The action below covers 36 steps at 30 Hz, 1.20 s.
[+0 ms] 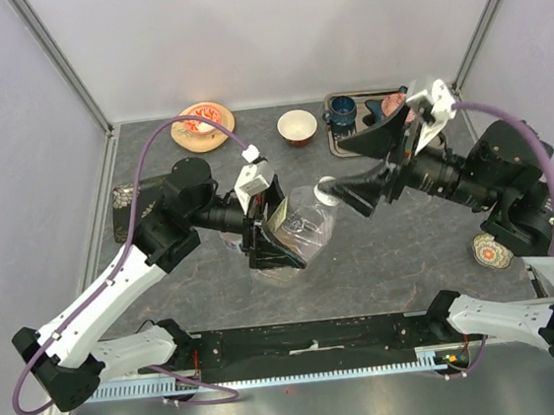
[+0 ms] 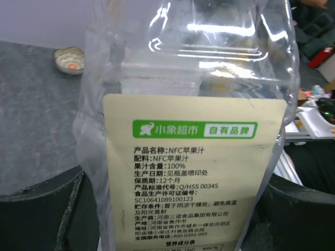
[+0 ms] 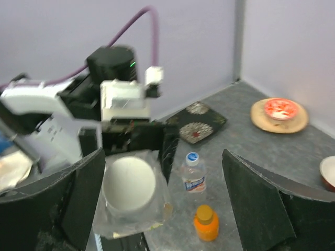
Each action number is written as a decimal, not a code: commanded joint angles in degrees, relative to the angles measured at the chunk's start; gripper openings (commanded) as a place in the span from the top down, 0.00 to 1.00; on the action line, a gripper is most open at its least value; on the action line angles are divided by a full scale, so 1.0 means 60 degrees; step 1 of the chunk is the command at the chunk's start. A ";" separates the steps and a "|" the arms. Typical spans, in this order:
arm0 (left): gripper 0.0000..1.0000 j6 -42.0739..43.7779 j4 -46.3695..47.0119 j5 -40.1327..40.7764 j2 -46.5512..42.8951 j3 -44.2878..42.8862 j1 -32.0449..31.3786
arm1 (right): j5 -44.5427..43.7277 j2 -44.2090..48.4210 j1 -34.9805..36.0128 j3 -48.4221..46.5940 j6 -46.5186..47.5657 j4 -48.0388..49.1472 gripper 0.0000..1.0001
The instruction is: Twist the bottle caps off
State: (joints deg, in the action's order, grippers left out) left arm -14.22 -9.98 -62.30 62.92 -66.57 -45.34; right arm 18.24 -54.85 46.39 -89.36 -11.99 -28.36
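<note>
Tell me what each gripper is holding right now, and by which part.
The left gripper clamps the taller clear bottle around its labelled body. The right gripper is open at the white cap, holding nothing.

Glossy clear plastic bottle [image 1: 304,226], seemingly matt paper label [image 2: 191,178]

Even, diffuse light from overhead fills the enclosure, leaving only soft, faint shadows under the arms on the grey table [image 1: 410,243]. In the left wrist view, white glare streaks across the clear bottle [image 2: 209,57], while its label [image 2: 191,178] is sharp and the small bowl [image 2: 69,59] behind is slightly soft. The right wrist view is blurred in places, with the other arm and the background soft at their edges.
</note>
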 commanded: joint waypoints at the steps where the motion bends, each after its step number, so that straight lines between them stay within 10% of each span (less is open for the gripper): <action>1: 0.98 0.1637 -0.1311 0.2874 -0.0305 -0.0288 -0.0031 | -0.2540 -0.0291 -0.0012 -0.1277 -0.0944 -0.0225 0.02; 16: 0.97 0.2003 -0.0359 1.1903 -0.0627 0.0591 -0.1216 | -0.4783 -0.1404 -0.0012 -0.1073 -0.3070 -0.0693 0.05; 36: 0.97 0.2677 -0.0066 1.3079 -0.0452 0.0591 -0.2375 | -0.4739 -0.2357 -0.0012 -0.0824 -0.3363 -0.0532 0.27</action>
State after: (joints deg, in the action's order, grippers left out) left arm -0.49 -14.59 14.04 60.36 -62.81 -59.20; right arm -9.58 -68.86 46.28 -95.09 -31.75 -33.34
